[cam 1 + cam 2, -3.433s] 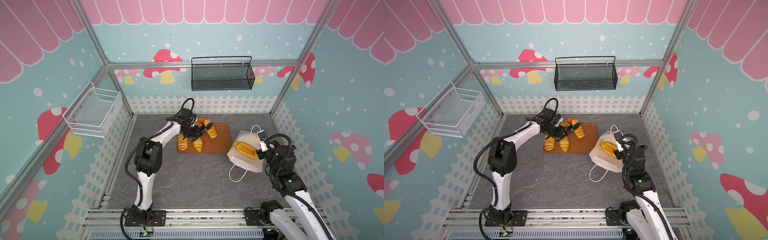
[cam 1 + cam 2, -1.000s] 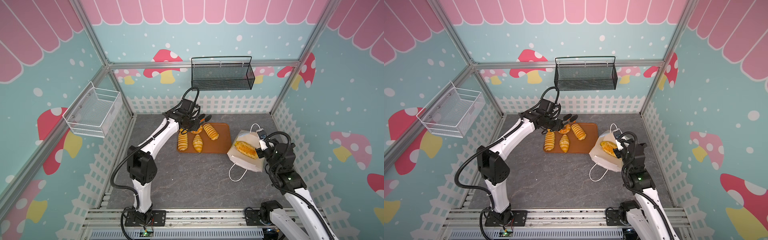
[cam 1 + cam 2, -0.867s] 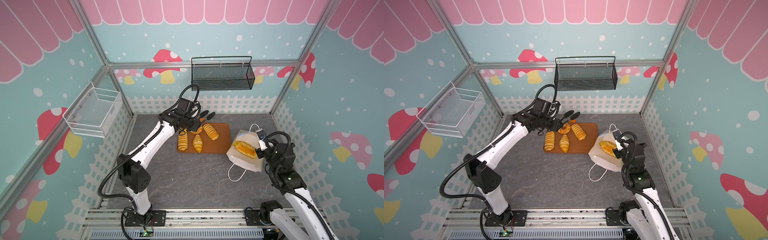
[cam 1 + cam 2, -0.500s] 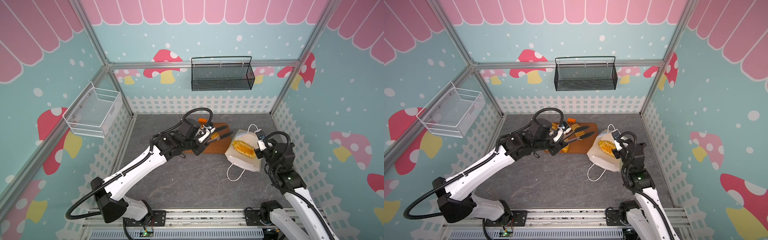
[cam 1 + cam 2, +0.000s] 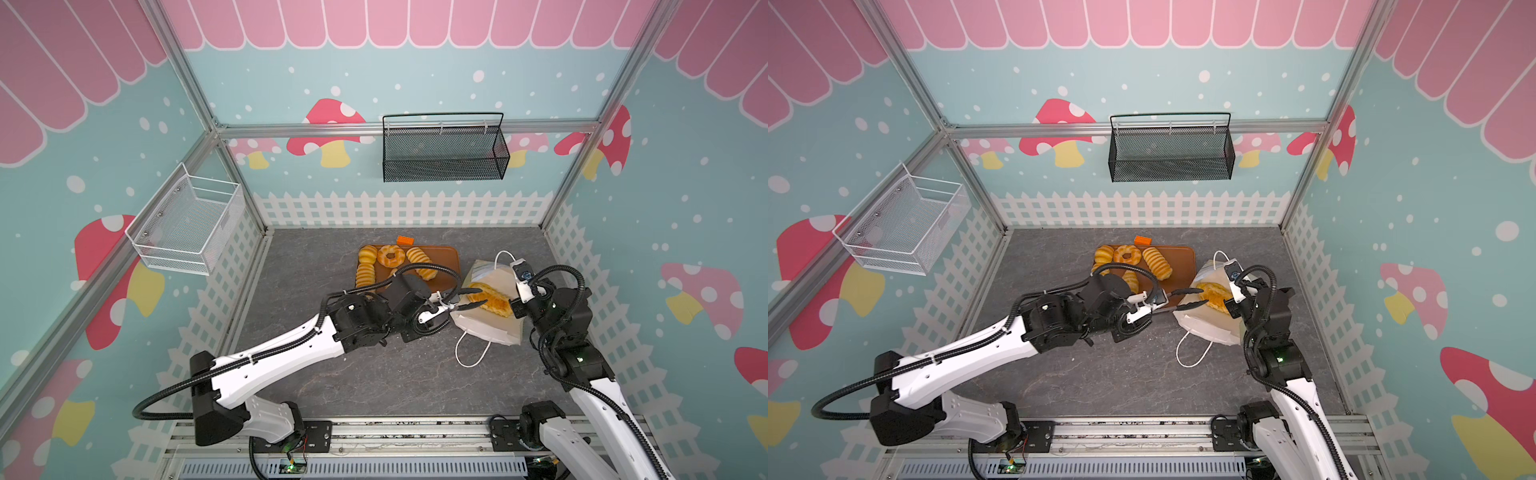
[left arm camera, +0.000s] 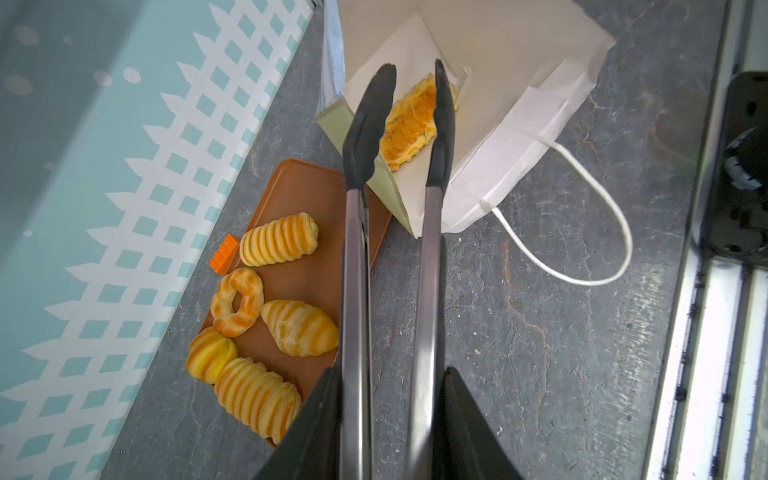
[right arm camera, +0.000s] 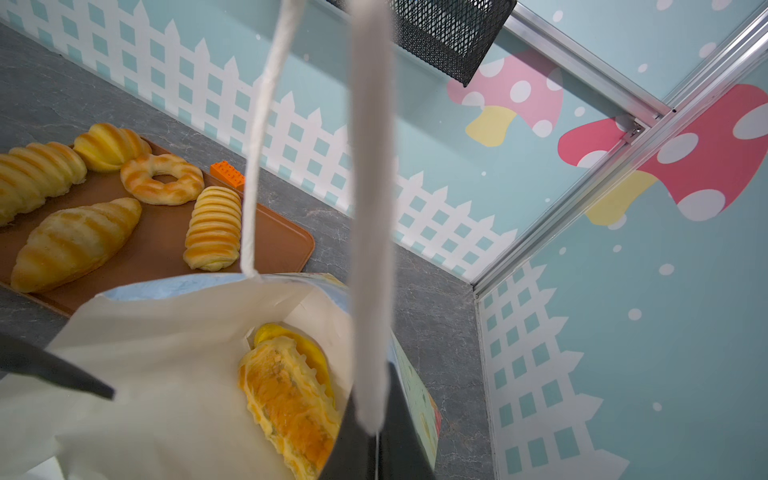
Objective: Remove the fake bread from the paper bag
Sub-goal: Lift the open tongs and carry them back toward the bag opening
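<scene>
The paper bag (image 5: 490, 330) lies tilted on the right of the floor with its mouth open. A flat golden piece of fake bread (image 5: 494, 301) lies inside it, with a yellow piece under it. My left gripper (image 6: 390, 399) is shut on metal tongs (image 6: 353, 249). The black tong tips stand apart on either side of that bread (image 6: 409, 124) at the bag's mouth. My right gripper (image 7: 374, 449) is shut on the bag's white cord handle (image 7: 372, 208) and holds it up. Several other pieces lie on the brown tray (image 5: 448, 259).
A small orange brick (image 5: 405, 240) sits behind the tray. The bag's second handle loop (image 5: 469, 353) lies on the grey floor towards the front. A black mesh basket (image 5: 442, 151) hangs on the back wall and a white wire basket (image 5: 187, 226) on the left wall.
My left arm has swung from the tray across to the bag, bringing the tong tips around the bread at its mouth, and the tongs have narrowed a little. The right arm has barely moved.
</scene>
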Available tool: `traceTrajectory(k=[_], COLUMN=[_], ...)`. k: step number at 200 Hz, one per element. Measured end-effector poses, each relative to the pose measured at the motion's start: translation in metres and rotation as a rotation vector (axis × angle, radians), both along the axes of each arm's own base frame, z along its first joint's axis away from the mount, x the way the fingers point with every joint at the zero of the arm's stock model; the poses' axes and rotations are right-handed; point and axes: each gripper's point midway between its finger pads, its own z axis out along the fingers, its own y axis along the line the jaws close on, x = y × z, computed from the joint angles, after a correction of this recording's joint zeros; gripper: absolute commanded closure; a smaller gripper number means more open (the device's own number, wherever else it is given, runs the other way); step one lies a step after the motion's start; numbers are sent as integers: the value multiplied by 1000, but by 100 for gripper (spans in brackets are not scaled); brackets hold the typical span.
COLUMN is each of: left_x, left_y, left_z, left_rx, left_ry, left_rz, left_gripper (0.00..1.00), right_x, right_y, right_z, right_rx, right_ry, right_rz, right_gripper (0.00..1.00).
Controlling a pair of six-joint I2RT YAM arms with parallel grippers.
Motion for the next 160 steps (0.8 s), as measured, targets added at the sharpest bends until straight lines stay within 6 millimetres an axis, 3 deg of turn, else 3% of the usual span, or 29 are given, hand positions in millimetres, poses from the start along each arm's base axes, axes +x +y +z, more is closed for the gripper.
traceTrajectory(k=[27,79,119,160], left_x=[3,29,50,58], left_y=[-26,-72,-82,-78], left_z=[-16,-12,-40,-64], left_rx=[55,44,132,229], left_ry=[0,-32,-33,-4], left_rz=[-28,51,139,176], left_gripper=[64,64,60,57], right_x=[-2,-5,-6,-6], right_y=[1,3,5,7], right_z=[-2,-7,-9,-12], right_rx=[10,31,41,51], right_ry=[10,19,22,29], right_rz=[7,15,25,34], right_gripper=[100,100,100,100])
